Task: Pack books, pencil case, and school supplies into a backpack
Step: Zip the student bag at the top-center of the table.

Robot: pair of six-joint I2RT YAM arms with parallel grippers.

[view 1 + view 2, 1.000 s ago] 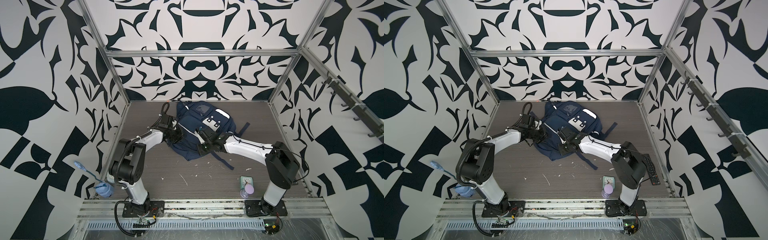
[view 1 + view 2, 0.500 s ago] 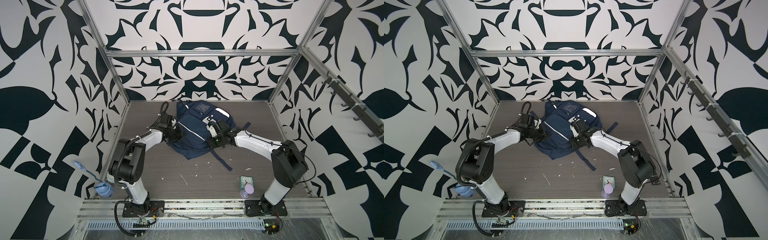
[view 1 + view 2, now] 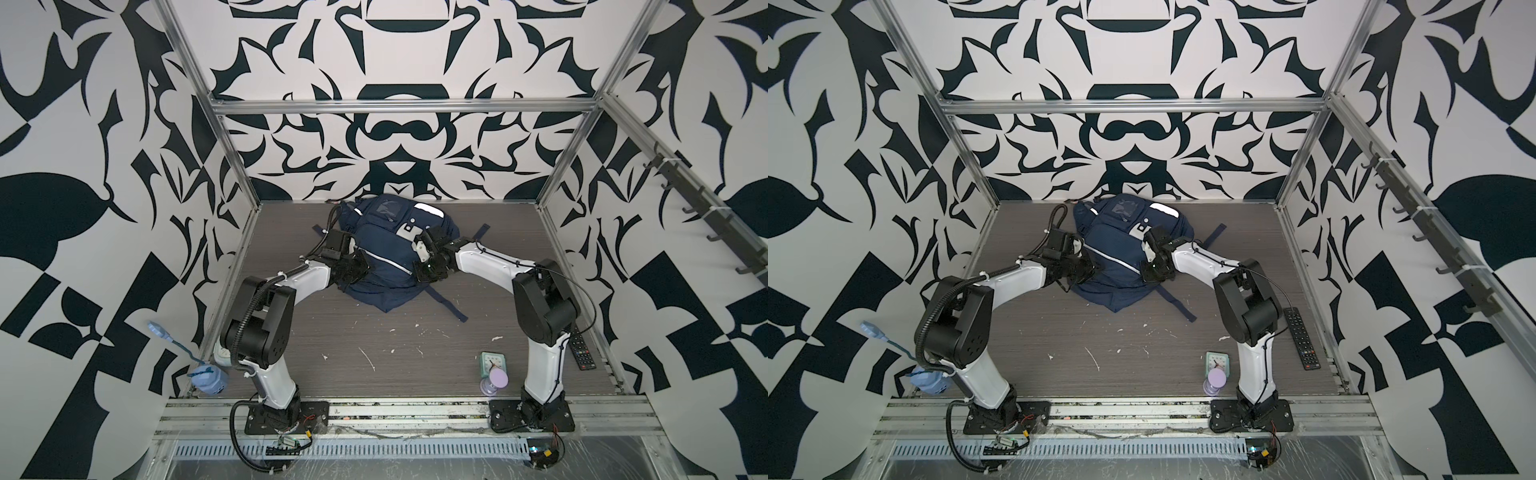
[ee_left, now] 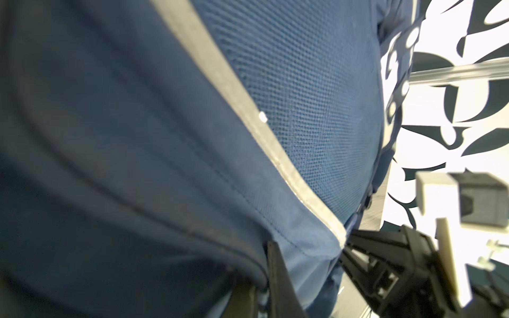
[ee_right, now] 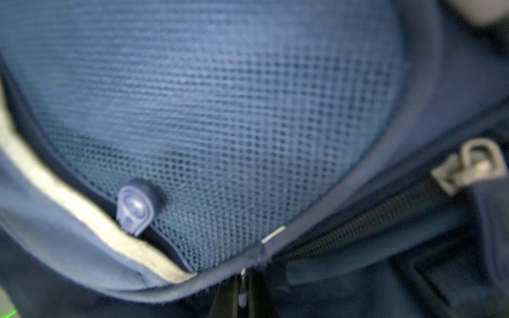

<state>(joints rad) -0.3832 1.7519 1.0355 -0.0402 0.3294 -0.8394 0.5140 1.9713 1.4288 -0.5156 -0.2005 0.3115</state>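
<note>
**Inspector:** At the far middle of the surface lies the backpack (image 3: 386,253), front up. Contents?

**Assistant:** No books, pencil case or supplies lie outside, so I judge them packed. Zipping looks unfinished. The left hand (image 3: 360,268) and right hand (image 3: 420,270) are each clenched on its fabric.

**Inspector:** Wrist views?

**Assistant:** Only the right wrist view shows the zip slider (image 5: 468,168).

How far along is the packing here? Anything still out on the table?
Done, apparently: no books, pencil case or supplies packet lies on the table; presumably inside the backpack, though its inside is hidden. In hand: the left gripper and right gripper are both pinched shut on its fabric, the right at the zip. Left: finishing the zip; how far it is closed is unclear.
</note>
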